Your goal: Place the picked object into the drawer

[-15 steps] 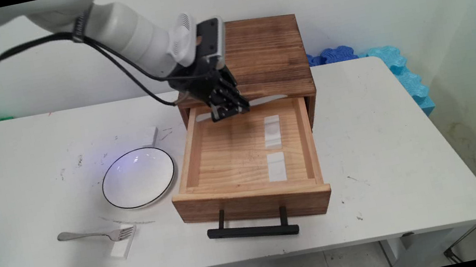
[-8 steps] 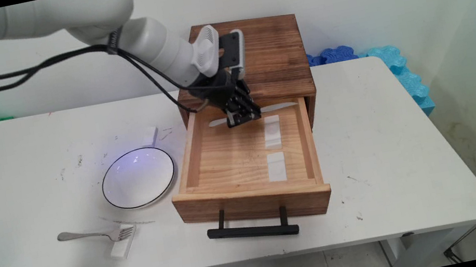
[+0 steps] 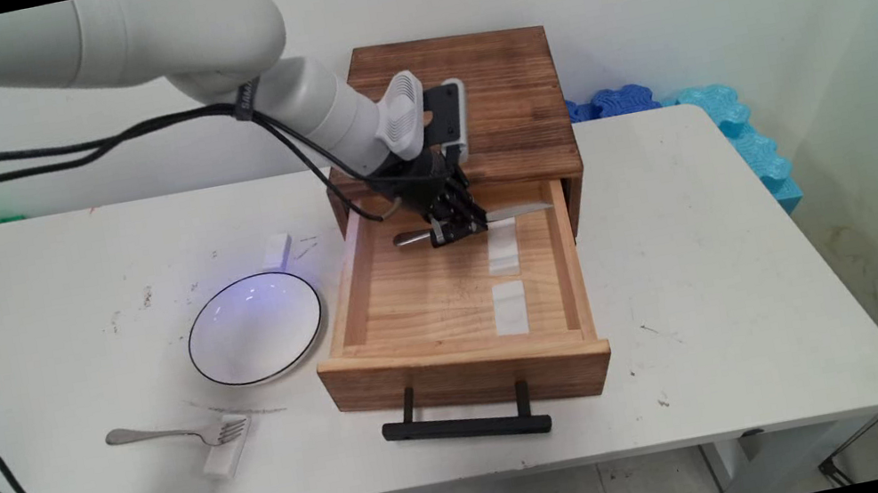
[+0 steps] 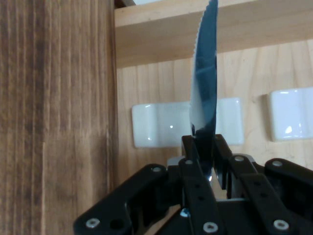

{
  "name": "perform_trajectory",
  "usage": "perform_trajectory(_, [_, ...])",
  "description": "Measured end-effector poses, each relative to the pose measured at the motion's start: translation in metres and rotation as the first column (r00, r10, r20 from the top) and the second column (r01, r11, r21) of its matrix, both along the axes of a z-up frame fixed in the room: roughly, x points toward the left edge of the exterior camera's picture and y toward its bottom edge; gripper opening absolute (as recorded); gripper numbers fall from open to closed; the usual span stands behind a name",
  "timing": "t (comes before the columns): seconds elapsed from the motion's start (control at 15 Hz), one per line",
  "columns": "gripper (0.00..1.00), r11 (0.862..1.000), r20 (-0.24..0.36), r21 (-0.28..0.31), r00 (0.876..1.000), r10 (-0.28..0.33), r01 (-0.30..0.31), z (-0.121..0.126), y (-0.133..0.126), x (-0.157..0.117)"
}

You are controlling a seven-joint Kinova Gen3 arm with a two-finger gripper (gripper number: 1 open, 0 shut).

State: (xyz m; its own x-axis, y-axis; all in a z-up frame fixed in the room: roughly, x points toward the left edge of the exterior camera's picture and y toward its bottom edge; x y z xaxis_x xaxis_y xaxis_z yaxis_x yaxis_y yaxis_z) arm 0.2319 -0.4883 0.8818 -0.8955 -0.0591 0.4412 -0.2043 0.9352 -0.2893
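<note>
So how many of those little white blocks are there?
4: two inside the open drawer, one just below the knife and one nearer the front, one behind the plate, one under the fork.

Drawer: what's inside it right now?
Inside the drawer, two white rests lie on the floor. The gripper holds a knife over the back one. The part under the cabinet is hidden.

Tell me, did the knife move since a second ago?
Yes. The knife, held in the end effector, went down and rightward into the open drawer, nearer the white rest.
</note>
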Motion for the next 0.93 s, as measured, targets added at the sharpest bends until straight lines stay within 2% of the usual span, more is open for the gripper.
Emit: perform_trajectory(0.93, [0.0,0.999,0.022,0.033,1.0,0.013,-0.013,-0.033,-0.007,0.0])
